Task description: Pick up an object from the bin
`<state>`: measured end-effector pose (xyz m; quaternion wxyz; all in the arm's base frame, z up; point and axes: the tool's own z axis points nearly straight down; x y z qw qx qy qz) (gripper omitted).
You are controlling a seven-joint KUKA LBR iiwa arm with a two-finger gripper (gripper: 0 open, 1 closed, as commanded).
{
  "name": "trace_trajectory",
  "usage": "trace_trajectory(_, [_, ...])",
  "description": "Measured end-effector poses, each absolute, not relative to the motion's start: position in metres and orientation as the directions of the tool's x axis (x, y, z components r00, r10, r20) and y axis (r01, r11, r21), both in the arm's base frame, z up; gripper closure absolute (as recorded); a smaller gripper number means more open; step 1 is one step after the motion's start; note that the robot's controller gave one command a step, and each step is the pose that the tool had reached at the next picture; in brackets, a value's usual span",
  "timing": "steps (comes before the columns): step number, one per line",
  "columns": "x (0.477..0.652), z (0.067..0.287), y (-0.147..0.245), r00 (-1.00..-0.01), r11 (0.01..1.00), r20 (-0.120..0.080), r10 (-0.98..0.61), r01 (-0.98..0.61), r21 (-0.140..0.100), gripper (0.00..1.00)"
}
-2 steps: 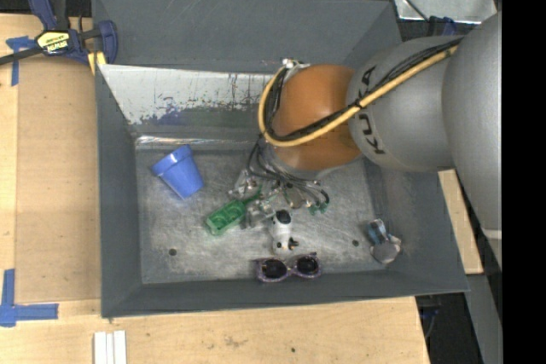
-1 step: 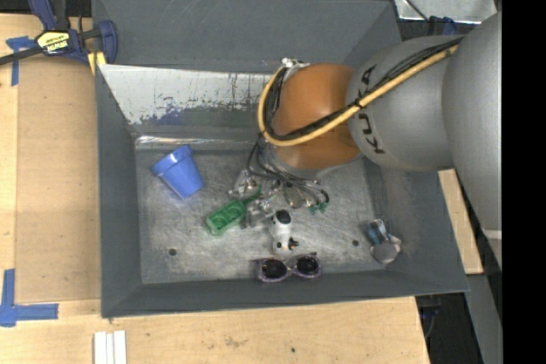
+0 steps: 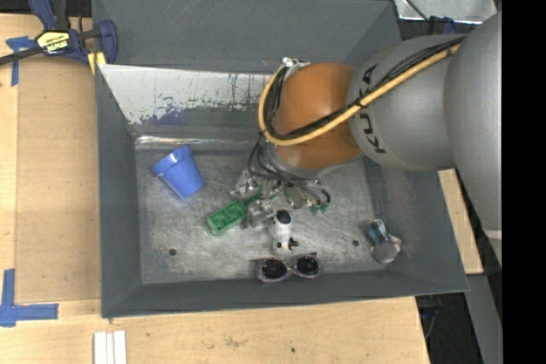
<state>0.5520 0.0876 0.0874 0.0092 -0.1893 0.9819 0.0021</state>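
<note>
Several small loose things lie on the scuffed, speckled floor of the grey metal bin (image 3: 119, 183). Closest to the lower edge of the frame is a pair of dark sunglasses (image 3: 288, 268) with glossy purple-tinted lenses, lying flat with its long axis left to right against the near wall. To the lower right, well apart from everything else, sits a small rounded grey and blue piece (image 3: 382, 241). Just above the sunglasses is a small white and black piece (image 3: 281, 228), lumpy in shape; what it is cannot be told.

Left of that lies a green plastic piece (image 3: 229, 217), flat and elongated, at the middle of the bin floor. Its long axis runs from lower left to upper right, the broader end pointing lower left and the narrower end reaching up under the claw (image 3: 277, 193). The claw hangs low over that upper right end, a cluster of bare metal parts and thin wires. Whether it is apart or together cannot be told, nor whether it touches the green piece.

Farther up and to the left, a blue cup (image 3: 179, 172) of smooth plastic lies tipped on its side, its mouth toward the upper left. Above the claw bulges the smooth orange cover (image 3: 311, 115) of the wrist, with a yellow cable (image 3: 341, 117) looped across it.
</note>
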Motion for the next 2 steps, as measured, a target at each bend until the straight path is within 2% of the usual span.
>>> trace_trajectory(2, [0.5497,0.1014,0.0859,-0.928,0.928,-0.001,-0.372,-0.372,0.0,1.0])
